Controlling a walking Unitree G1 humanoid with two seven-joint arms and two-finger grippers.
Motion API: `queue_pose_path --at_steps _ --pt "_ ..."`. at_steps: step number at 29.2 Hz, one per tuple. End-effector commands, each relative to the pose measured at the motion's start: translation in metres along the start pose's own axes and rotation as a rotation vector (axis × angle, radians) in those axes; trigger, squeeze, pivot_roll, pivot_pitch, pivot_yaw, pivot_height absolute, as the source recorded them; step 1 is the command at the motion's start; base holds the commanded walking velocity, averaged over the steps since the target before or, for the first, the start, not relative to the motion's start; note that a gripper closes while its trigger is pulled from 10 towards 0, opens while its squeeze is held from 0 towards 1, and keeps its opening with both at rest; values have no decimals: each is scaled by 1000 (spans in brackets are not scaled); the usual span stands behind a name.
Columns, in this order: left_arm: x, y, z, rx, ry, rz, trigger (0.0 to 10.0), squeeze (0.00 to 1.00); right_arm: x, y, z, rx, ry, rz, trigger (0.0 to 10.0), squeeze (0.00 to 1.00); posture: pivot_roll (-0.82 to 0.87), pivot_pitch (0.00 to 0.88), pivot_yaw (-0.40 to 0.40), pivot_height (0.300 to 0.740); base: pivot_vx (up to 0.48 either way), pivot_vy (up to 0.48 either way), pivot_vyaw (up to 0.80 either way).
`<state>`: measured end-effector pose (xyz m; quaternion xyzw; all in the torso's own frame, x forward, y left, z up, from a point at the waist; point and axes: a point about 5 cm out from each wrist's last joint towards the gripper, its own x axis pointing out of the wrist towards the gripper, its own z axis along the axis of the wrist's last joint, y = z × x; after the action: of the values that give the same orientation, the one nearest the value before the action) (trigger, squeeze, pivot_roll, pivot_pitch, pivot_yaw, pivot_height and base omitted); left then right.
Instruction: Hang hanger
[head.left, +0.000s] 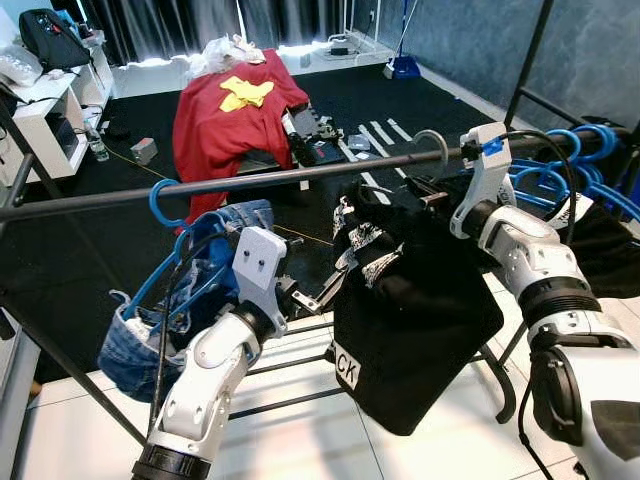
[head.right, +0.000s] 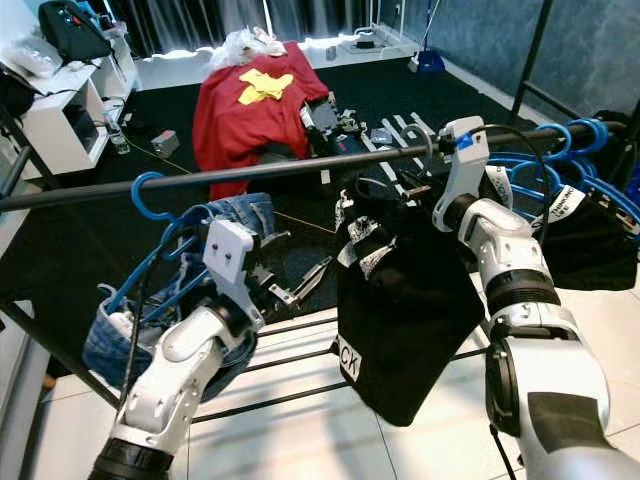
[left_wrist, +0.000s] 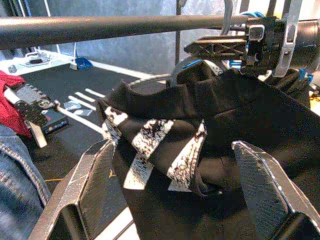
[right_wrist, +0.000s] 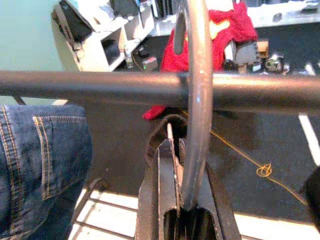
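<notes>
A black garment (head.left: 420, 310) with a white-patterned collar hangs from a hanger whose grey metal hook (head.left: 432, 140) curls over the dark rack rail (head.left: 250, 180). My right gripper (right_wrist: 186, 167) is just under the rail, shut on the hook's stem; it is also seen from above as right gripper (head.left: 428, 192). My left gripper (left_wrist: 175, 195) stands open at the garment's left edge, one finger (left_wrist: 85, 190) on each side of the collar, not touching the cloth. The head view places this left gripper (head.left: 318, 292) below the rail.
Blue jeans (head.left: 170, 300) hang on a blue hanger (head.left: 160, 205) left of my left arm. Several blue hangers (head.left: 580, 150) crowd the rail's right end. A red cloth (head.left: 235, 115) lies over equipment on the dark floor beyond, a white shelf (head.left: 45, 110) at far left.
</notes>
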<state>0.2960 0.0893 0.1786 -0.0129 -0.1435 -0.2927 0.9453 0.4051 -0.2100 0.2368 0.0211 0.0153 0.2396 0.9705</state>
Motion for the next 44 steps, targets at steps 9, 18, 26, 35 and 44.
queue_pose_path --at_steps 9,18,26,35,44 --pt "-7 6 8 6 -14 -8 10000 0 4 -5 25 -63 -21 -78 10000 0 75 109 10 740 0 0 0" --pt "-8 -6 13 -47 -43 -100 10000 0 5 -6 35 -82 -64 -97 10000 0 81 110 8 740 0 0 0" --pt "-8 -7 13 -46 -38 -117 10000 0 4 -8 37 -95 -70 -105 10000 812 79 105 13 740 0 0 0" --pt "-7 -6 13 -44 -32 -120 10000 0 2 -11 40 -125 -83 -134 10000 0 77 99 19 740 0 0 0" --pt "-8 -5 14 -40 -36 -111 10000 0 0 -15 45 -199 -105 -211 10000 0 66 97 13 740 0 0 0"
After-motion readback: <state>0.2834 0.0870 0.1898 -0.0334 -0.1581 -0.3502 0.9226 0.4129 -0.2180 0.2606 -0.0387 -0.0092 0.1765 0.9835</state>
